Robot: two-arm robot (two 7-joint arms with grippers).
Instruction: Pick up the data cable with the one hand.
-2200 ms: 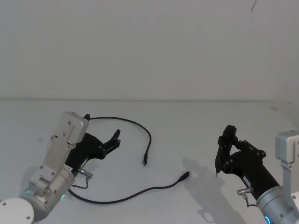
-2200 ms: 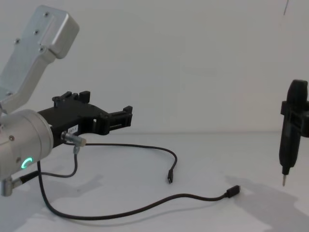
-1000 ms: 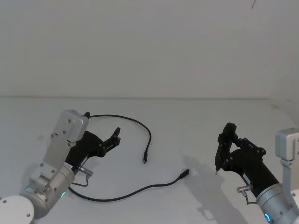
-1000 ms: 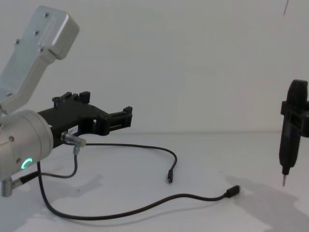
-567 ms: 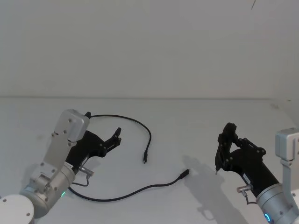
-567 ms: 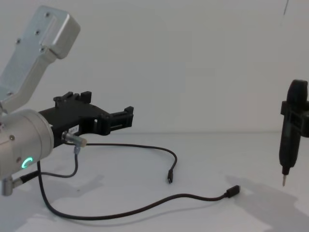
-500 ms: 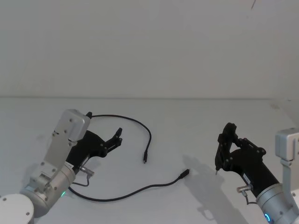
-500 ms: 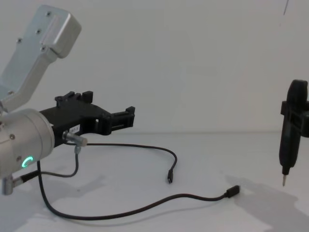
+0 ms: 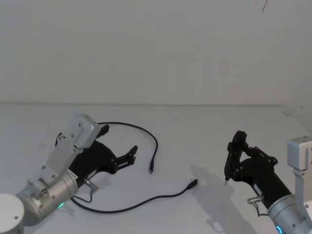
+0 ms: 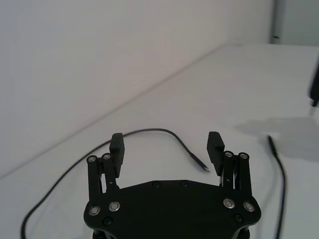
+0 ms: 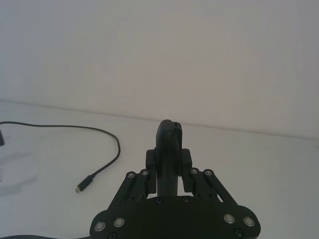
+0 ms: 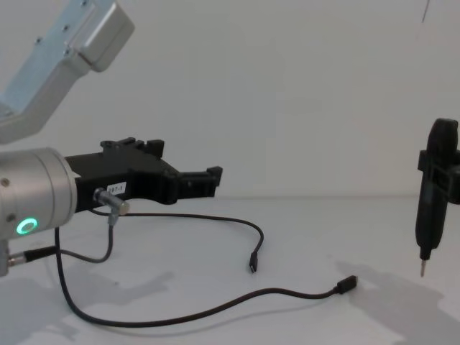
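Fingers [image 10: 117, 144] of the left gripper [image 10: 166, 144] stand wide apart with nothing between them; the gripper [image 9: 129, 156] hangs above the white table [image 9: 195, 122] on the robot's left side, and in the chest view its black jaws [image 12: 212, 180] point across the table, clear of the surface; its silver wrist cylinder [image 12: 43, 198] carries a lit green ring light [image 12: 27, 227] and a short grey wire with a silver barrel plug [image 12: 111, 205].

The data cable [image 9: 156, 141] lies loose on the table, touched by neither gripper; one run arcs from behind the left gripper toward the table's middle and ends in a plug [image 9: 151, 169]; the other run sweeps along the near side [image 12: 302, 292] and ends in a second plug [image 9: 193, 184] farther to the right; the two plugs lie near each other but apart; from the left wrist the arc [image 10: 149, 131] shows just beyond the fingertips.

The right gripper [image 9: 233, 156] is held above the right side of the table, well apart from the cable, its jaws closed on a black pen-like pointed tool [image 12: 431, 194] whose tip points down; the right wrist view shows that tool [image 11: 168, 149] clamped between the jaws, with the cable [image 11: 99, 130] farther off.
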